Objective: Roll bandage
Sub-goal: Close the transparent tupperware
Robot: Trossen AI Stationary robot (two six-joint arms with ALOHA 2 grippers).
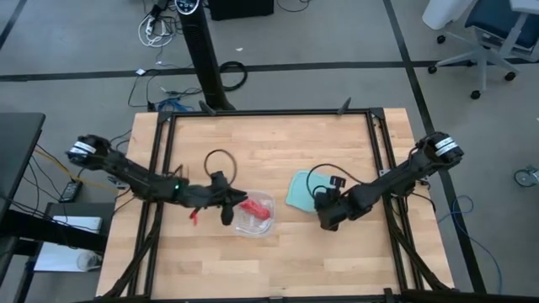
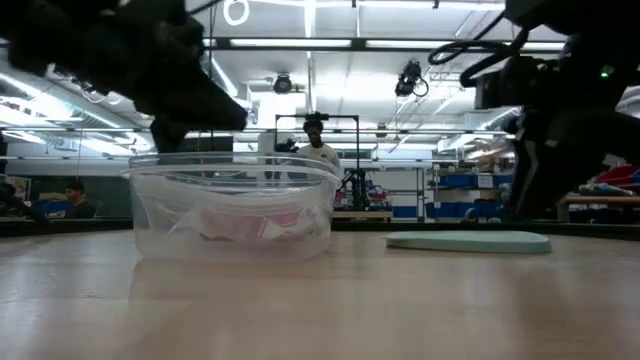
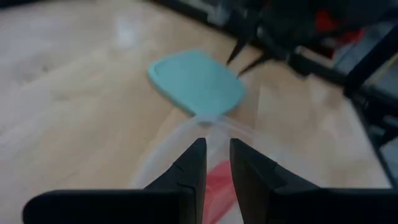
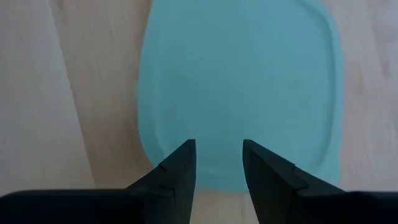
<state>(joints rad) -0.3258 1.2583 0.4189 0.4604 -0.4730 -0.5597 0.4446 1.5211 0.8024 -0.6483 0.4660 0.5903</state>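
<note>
Wooden table (image 1: pixel 278 160) – both grippers, left (image 3: pixel 216 163) and right (image 4: pixel 218 163), slightly parted, empty – people in the workshop beyond.

Both arms reach inward low over the table: left gripper (image 3: pixel 216 163) fingers slightly parted, right gripper (image 4: pixel 218 163) fingers apart, empty.

Bandage (image 2: pixel 245 225): low view, only a pale pink smear through the clear container's (image 2: pixel 160 215) cloudy wall; shape not readable.
Bandage, left wrist view: blurred red patch partly behind the left tool (image 3: pixel 215 163).
Light-blue lid (image 4: pixel 239 81): right wrist view, far edge cut off by the frame.
Left tool, high view: tips too small to read.
</note>
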